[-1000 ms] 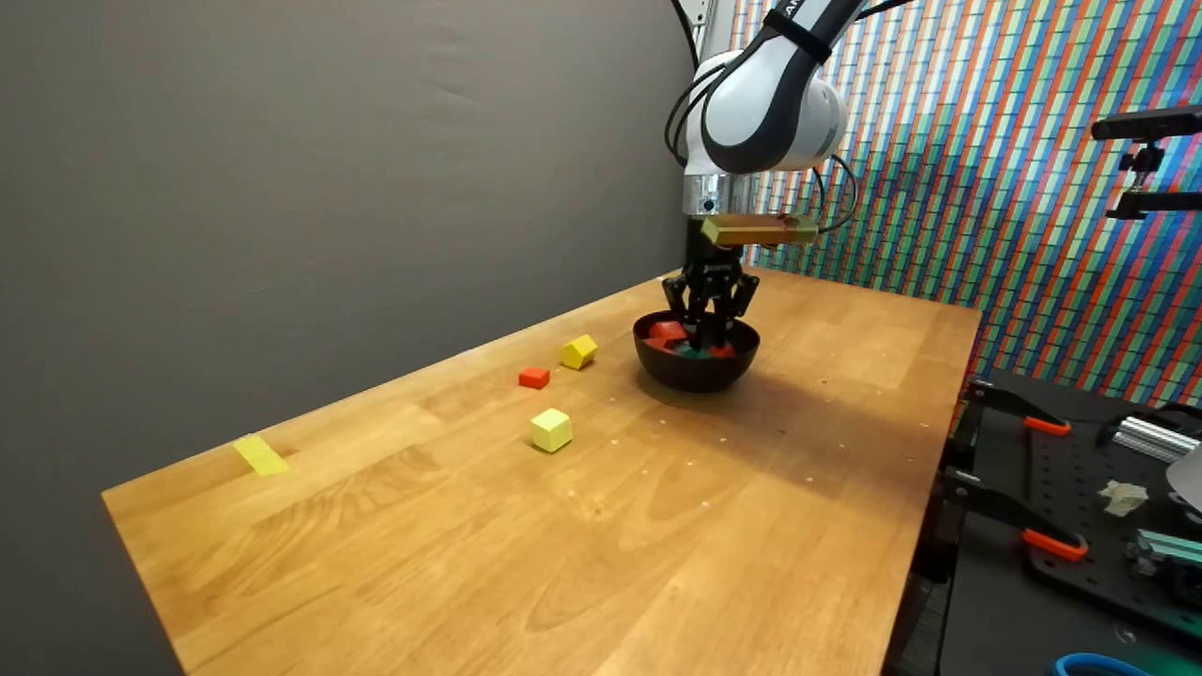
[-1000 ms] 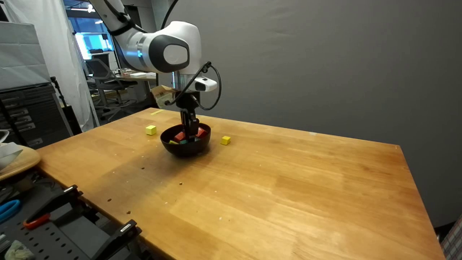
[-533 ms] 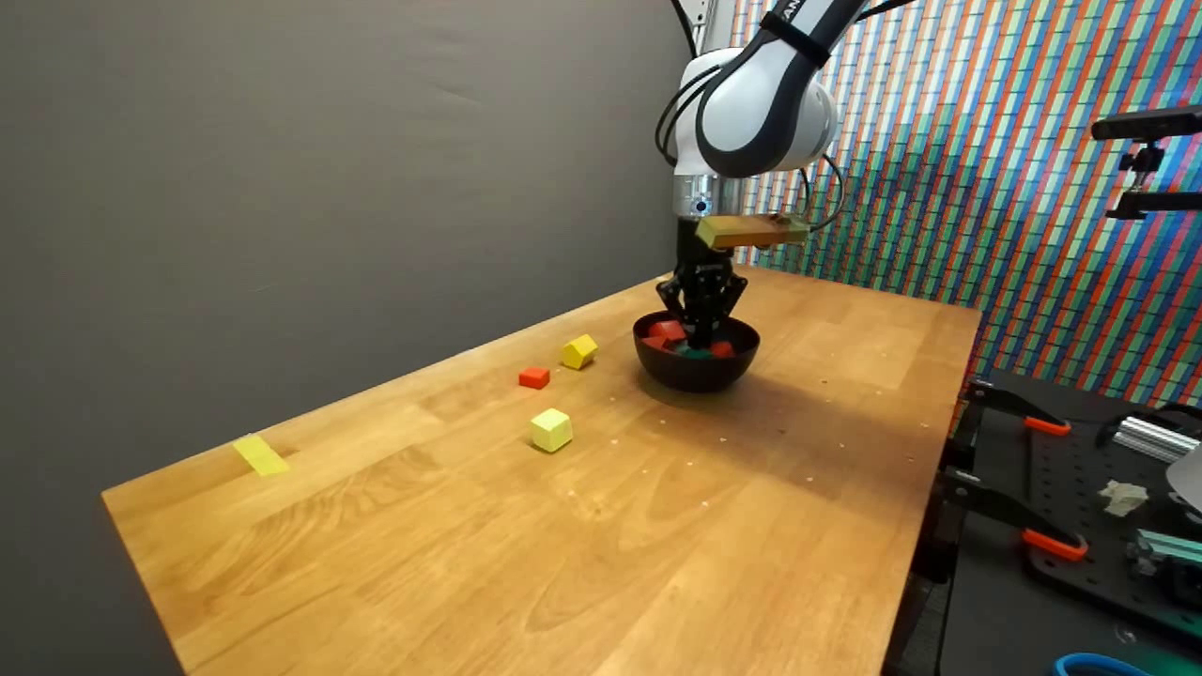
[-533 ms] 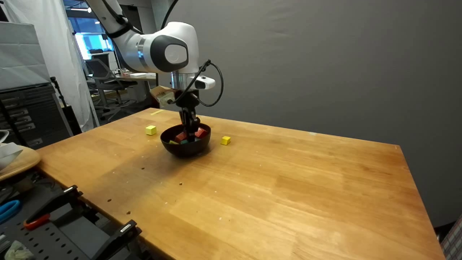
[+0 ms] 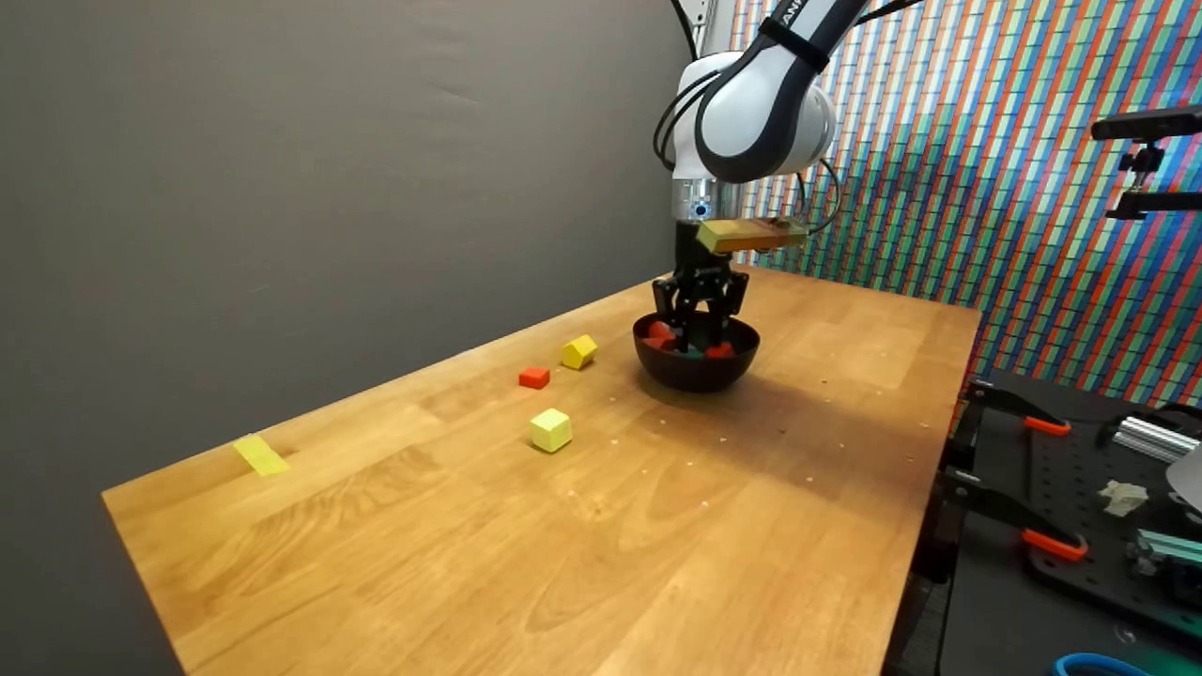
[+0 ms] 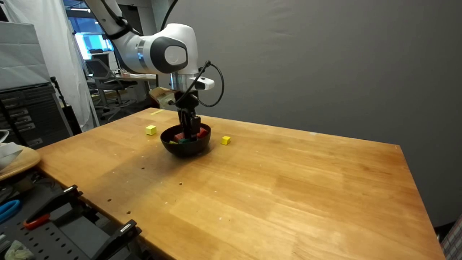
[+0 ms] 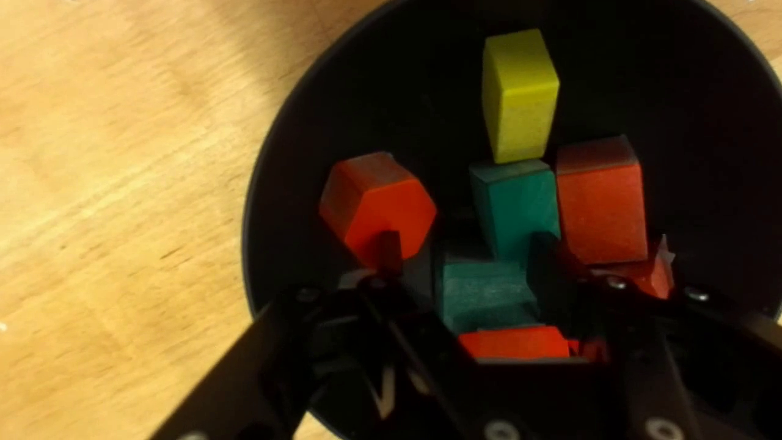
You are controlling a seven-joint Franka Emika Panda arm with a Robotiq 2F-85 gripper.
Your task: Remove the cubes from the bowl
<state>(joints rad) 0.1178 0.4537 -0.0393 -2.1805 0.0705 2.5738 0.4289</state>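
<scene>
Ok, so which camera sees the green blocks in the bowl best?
The wrist view. It looks down into the bowl, so two green blocks show up close, though the parted jaws hide a bit. Both exterior views show only a bit of green inside the bowl.

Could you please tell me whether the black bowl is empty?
Not empty: in the wrist view, a yellow block, green blocks and red blocks lie inside the black bowl.
</scene>
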